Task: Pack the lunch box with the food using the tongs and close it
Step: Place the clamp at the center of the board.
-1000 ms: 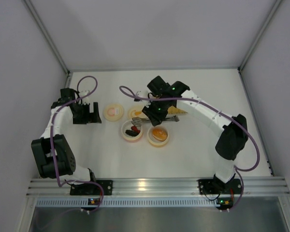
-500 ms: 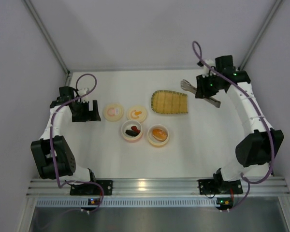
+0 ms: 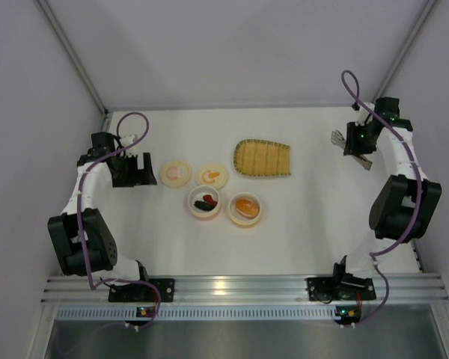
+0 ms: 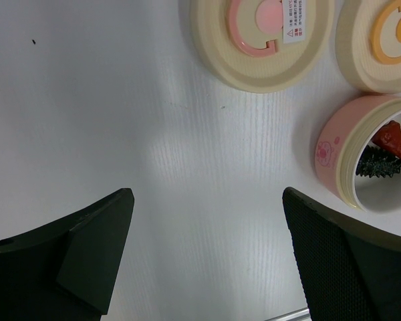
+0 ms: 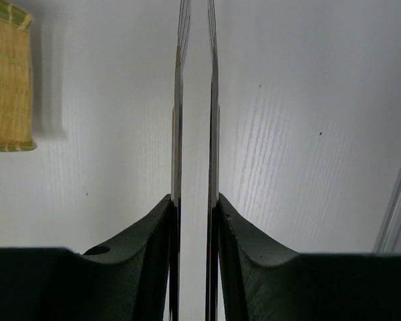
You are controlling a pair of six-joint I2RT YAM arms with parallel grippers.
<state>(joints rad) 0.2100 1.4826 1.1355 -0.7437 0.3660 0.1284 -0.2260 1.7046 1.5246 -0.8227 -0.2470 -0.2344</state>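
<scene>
Right end effector (image 5: 194,199) is clamping the tongs (image 5: 177,134) btwn its fingers, squeezing the two arms nearly parallel w/ a thin gap. Nothing is sitting in the tips. From above it's hanging at the far-right edge of the surface (image 3: 314,217). The tongs' long axis is running slantwise, tips pointing left twd the yellow ribbed tray (image 3: 263,158), joined end trailing near-right. Left end effector (image 4: 206,200) is hovering wide open, holding nothing, just beside the pink lid (image 4: 264,33).

Food's lying well left of the tongs. The red piece (image 4: 395,142) and dark piece (image 4: 377,162) are sitting in the pink tub (image 4: 334,150), the orange piece (image 3: 245,205) in the orange-rimmed tub (image 3: 246,223) beside it. Tray's looking bare. Both lids, incl. the orange lid (image 4: 381,40), are lying off, just beyond the tubs.

I'm reading packing as done, closing as pending. Left arm's much nearer the lids; the right is carrying the tongs and would prob. need to park them first.
</scene>
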